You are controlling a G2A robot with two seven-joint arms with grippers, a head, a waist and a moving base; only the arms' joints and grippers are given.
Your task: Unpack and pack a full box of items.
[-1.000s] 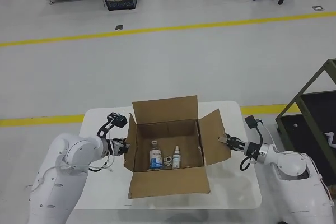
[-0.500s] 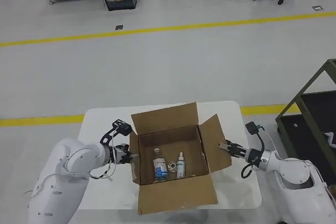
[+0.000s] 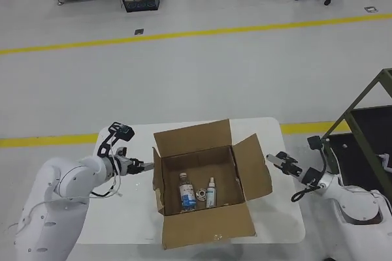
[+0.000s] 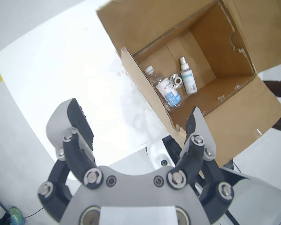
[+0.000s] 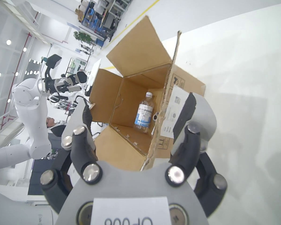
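Top view: your box [image 3: 209,225] sits open on the worktop [image 3: 127,209]. A water bottle [image 3: 185,193], a small roll [image 3: 200,194] and a spray bottle [image 3: 211,193] lie on its floor. Your left end effector [image 3: 147,166] is just beside one side of the box, and your right end effector [image 3: 274,159] is near the opposite flap.
Left wrist view: fingers [image 4: 80,120] spread apart, gripping nothing.
Right wrist view: fingers [image 5: 186,113] spread apart too, off the box.

One table [image 3: 136,210], one box [image 3: 209,228], one clear bottle [image 3: 185,192], one spray bottle [image 3: 211,193], one small roll [image 3: 200,194].
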